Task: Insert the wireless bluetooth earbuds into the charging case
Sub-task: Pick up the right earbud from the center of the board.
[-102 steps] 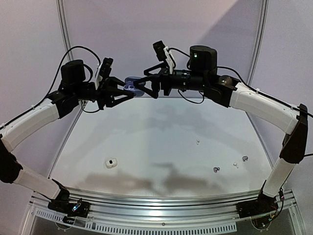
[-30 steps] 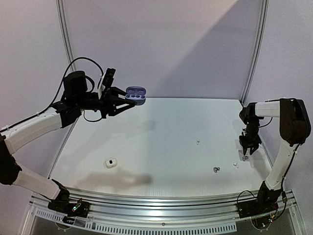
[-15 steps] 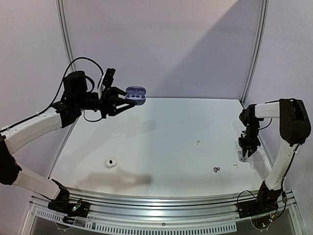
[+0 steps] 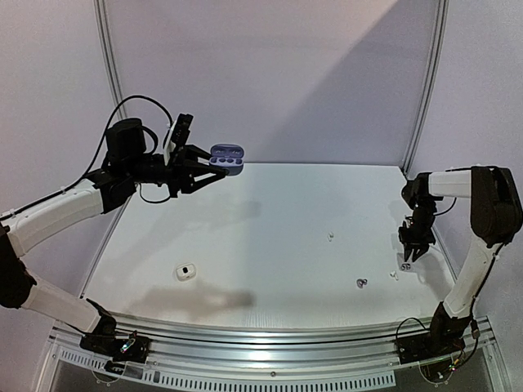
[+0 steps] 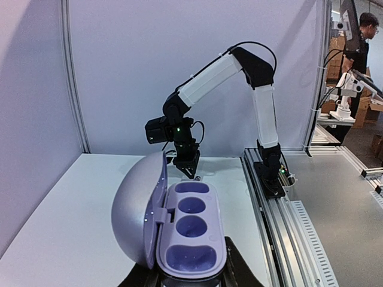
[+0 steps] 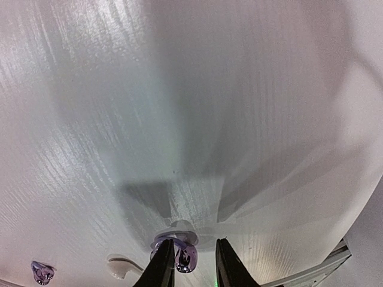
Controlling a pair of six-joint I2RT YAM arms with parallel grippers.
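Earbuds (image 4: 360,283) lie scattered on the right of the table (image 4: 245,220), and we read the step in hand as picking one up. The right gripper (image 6: 194,244) is down at the right edge with its jaws apart around a dark earbud (image 6: 181,254), one finger against it and a gap on the other side. The left gripper (image 4: 203,169) is clamped on the open case (image 4: 226,158), held high at the far left with its sockets empty. Next, we judge, the jaws must close squarely on so small a piece, then lift it and carry it across to a socket.
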